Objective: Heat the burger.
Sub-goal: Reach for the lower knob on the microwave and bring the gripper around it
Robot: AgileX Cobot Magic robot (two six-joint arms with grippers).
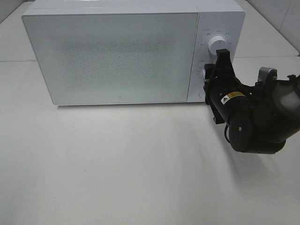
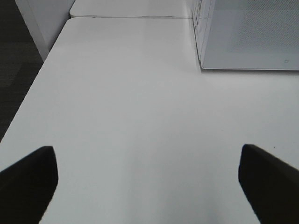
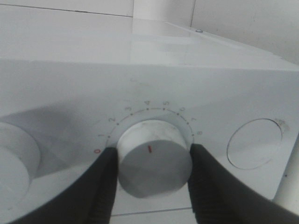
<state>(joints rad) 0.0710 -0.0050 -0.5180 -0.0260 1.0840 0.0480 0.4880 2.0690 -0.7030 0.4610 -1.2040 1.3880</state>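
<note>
an arc of small digits on the microwave panel rings the knob in the right claw, a red 0 then grey 1 to 8, while the yellow label on the arm at four o'clock from the microwave and the print round the upper knob are too small to read.

The microwave stands along the far edge of the table, its door shut, closing off its inside. Open tabletop runs from its front to the near edge. Toward the right edge the right arm stands before the control panel, with the right gripper clamped around the numbered dial.
</note>
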